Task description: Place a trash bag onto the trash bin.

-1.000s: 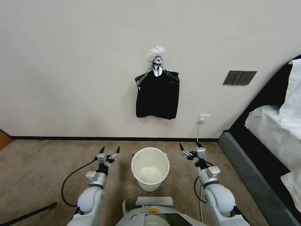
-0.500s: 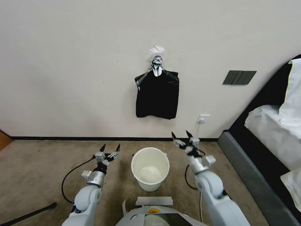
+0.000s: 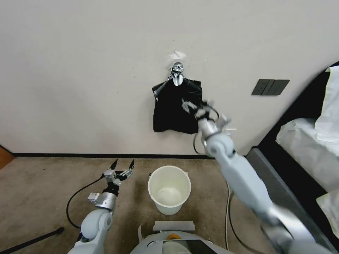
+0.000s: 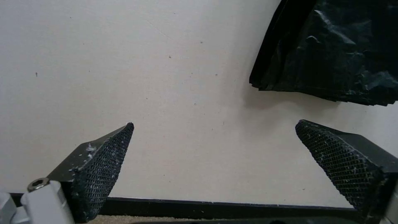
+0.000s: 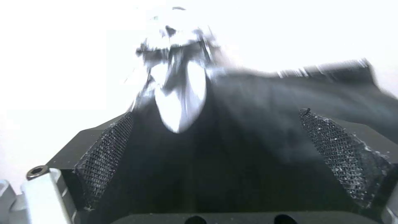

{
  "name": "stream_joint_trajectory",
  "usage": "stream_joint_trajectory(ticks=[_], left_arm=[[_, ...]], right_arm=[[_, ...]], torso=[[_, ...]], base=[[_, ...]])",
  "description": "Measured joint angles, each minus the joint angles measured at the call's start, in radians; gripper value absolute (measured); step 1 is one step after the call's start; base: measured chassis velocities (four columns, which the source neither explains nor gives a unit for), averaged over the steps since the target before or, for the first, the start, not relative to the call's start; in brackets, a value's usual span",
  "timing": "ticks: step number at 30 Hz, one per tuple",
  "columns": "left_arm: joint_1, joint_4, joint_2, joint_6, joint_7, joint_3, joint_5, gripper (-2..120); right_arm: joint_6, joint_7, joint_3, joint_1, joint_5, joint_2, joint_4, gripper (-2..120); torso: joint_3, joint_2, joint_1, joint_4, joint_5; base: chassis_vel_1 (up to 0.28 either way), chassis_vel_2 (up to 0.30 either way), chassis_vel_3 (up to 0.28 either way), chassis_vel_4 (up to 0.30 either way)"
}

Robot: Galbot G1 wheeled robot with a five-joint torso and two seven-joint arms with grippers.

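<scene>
Two jaws of your right gripper (image 3: 195,105) gape empty at the bag bunch (image 3: 176,107). Risk: pads nip several layers, not one trash bag. Left gripper (image 3: 122,168) open, idle beside the trash bin (image 3: 169,188).

Head camera high, facing wall (image 3: 88,70); both wrist cameras close, wallward.

Even daylight; right wrist view overexposed, blurred

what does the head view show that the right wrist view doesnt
Head view alone: the trash bin standing on the carpet, the left gripper open beside it, the wall switch plate and the bed. Right wrist view alone: the right gripper close up, fingers spread before the black plastic. Both share the bunch of black bags hanging from its shiny knot.
</scene>
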Motion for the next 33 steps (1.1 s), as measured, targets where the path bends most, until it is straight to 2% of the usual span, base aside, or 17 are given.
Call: stream_joint_trajectory(ticks=[7, 14, 23, 24, 26, 28, 29, 31, 33], left_arm=[[0.001, 0.006, -0.01, 0.0, -0.001, 0.005, 0.004, 100], [0.0, 0.008, -0.017, 0.0, -0.003, 0.005, 0.005, 100], [0.003, 0.01, -0.023, -0.004, -0.004, 0.005, 0.005, 100], [0.004, 0.01, -0.024, -0.006, -0.004, 0.005, 0.005, 100], [0.004, 0.012, -0.026, -0.008, -0.004, 0.005, 0.005, 100], [0.005, 0.016, -0.027, -0.014, -0.004, 0.006, 0.005, 100], [0.005, 0.016, -0.027, -0.014, -0.004, 0.006, 0.005, 100], [0.005, 0.018, -0.029, -0.016, -0.004, 0.006, 0.005, 100], [0.005, 0.019, -0.029, -0.017, -0.004, 0.006, 0.005, 100]], right_arm=[[-0.002, 0.033, -0.044, 0.095, 0.005, 0.02, -0.05, 99], [-0.004, 0.039, -0.083, 0.116, 0.0, 0.023, -0.059, 86], [-0.005, 0.038, -0.103, 0.114, -0.022, 0.031, -0.069, 77], [-0.006, 0.038, -0.104, 0.114, -0.026, 0.034, -0.074, 70], [-0.006, 0.038, -0.105, 0.114, -0.028, 0.036, -0.079, 67], [-0.006, 0.038, -0.107, 0.116, -0.034, 0.039, -0.087, 55], [-0.006, 0.038, -0.107, 0.116, -0.034, 0.039, -0.087, 55], [-0.006, 0.038, -0.108, 0.122, -0.035, 0.042, -0.093, 44], [-0.006, 0.038, -0.109, 0.125, -0.036, 0.043, -0.096, 41]], torso=[[0.0, 0.0, 0.0, 0.0, -0.0002], [0.0, 0.0, 0.0, -0.0001, 0.0], [0.0, 0.0, 0.0, -0.0001, 0.0], [0.0, 0.0, 0.0, 0.0, 0.0], [0.0, 0.0, 0.0, 0.0, 0.0001], [0.0, 0.0, 0.0, -0.0003, 0.0], [0.0, 0.0, 0.0, -0.0003, 0.0], [0.0, 0.0, 0.0, 0.0, 0.0], [0.0, 0.0, 0.0, 0.0, 0.0]], base=[[0.0, 0.0, 0.0, 0.0], [0.0, 0.0, 0.0, 0.0], [0.0, 0.0, 0.0, 0.0], [0.0, 0.0, 0.0, 0.0], [0.0, 0.0, 0.0, 0.0], [0.0, 0.0, 0.0, 0.0], [0.0, 0.0, 0.0, 0.0], [0.0, 0.0, 0.0, 0.0], [0.0, 0.0, 0.0, 0.0]])
